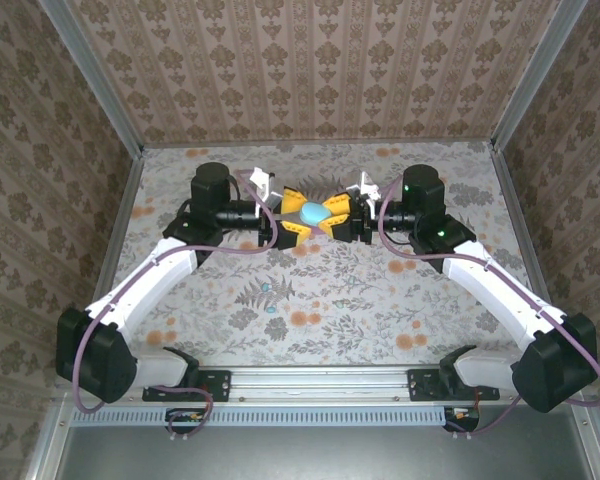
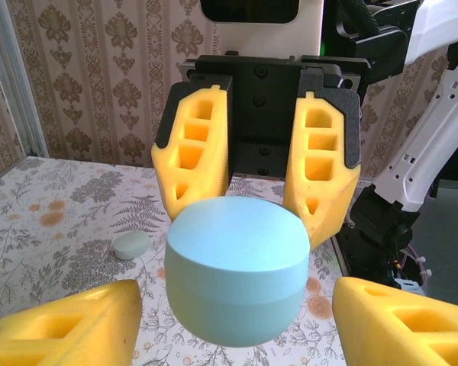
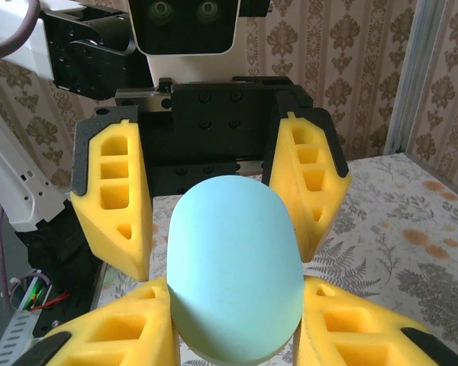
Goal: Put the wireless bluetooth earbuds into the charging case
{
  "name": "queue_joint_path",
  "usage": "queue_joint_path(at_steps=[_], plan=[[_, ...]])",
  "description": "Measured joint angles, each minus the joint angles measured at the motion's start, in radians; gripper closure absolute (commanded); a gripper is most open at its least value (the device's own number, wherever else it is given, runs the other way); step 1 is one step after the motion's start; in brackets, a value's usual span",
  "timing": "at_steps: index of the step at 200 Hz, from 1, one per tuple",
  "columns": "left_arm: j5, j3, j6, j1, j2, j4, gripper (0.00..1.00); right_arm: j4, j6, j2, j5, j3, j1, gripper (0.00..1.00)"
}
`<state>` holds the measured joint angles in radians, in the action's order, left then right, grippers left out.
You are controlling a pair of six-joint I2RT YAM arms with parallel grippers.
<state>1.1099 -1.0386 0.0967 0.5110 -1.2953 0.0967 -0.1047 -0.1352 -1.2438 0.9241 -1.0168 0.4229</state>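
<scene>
One blue case [image 3: 235, 259] was clamped in the right gripper [image 3: 235, 320], with the left gripper [image 2: 237, 305] spread wide around it. A pale mint earbud [image 2: 130, 245] lay on the flowered mat [image 2: 46, 221] nearby.

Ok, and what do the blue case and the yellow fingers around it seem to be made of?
The blue case looks like hard plastic with a smooth matte finish: even colour, soft shading, a thin seam around it. The yellow fingers look like matte plastic too, with hollow pockets; whether stiff or rubbery, I cannot tell.
</scene>
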Motion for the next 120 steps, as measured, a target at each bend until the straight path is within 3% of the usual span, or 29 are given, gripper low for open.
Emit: queue_joint_path(at_steps=[120], plan=[[-0.006,-0.021,-0.008,0.012,-0.010,-0.004,0.45,-0.026,0.000,0.000,-0.006,0.000,0.005,0.65]])
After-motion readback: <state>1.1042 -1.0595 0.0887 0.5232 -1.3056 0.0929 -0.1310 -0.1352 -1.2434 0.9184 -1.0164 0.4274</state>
